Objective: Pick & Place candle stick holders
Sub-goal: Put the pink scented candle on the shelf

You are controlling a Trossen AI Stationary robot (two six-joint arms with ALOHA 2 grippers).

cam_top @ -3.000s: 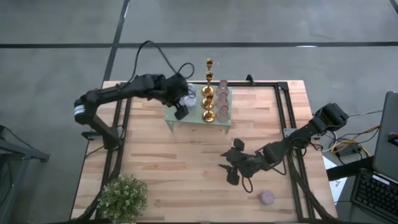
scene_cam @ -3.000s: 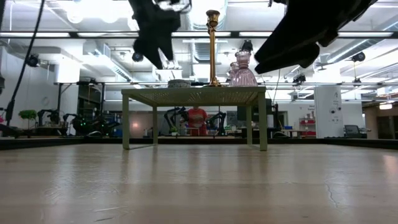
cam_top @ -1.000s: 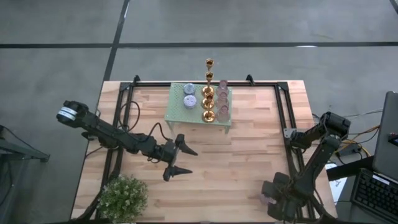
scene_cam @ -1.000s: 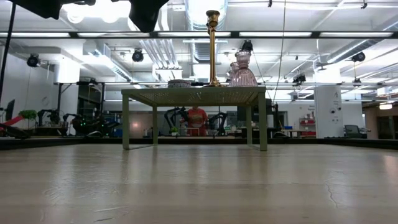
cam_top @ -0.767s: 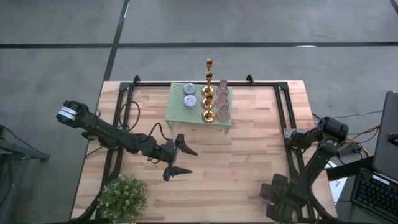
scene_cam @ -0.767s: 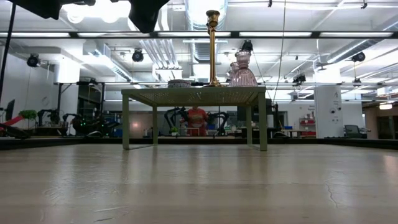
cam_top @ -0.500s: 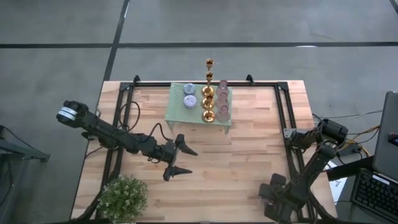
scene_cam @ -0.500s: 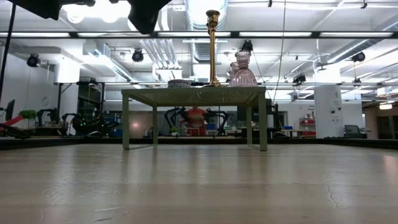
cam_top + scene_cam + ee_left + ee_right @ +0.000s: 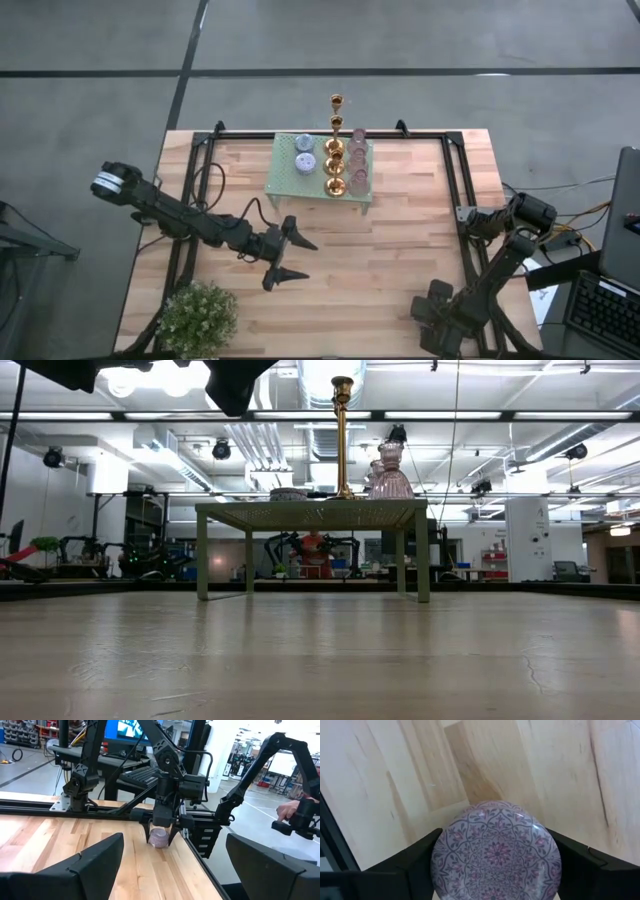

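From my seat, the mint-green perforated metal rack (image 9: 318, 170) sits at twelve o'clock on the wooden table (image 9: 400, 250); the bushy green potted plant (image 9: 198, 318) at seven; the small lilac patterned round cup (image 9: 496, 854) at five.

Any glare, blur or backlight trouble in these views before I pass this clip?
Low view: ceiling lights blaze behind the gold candlestick, and the arms overhead read as black silhouettes. Right wrist view: the lilac patterned cup is sharp, evenly lit, between the right gripper fingers. Left wrist view: own fingers soft, room behind bright. High view: flat, even light, no glare.
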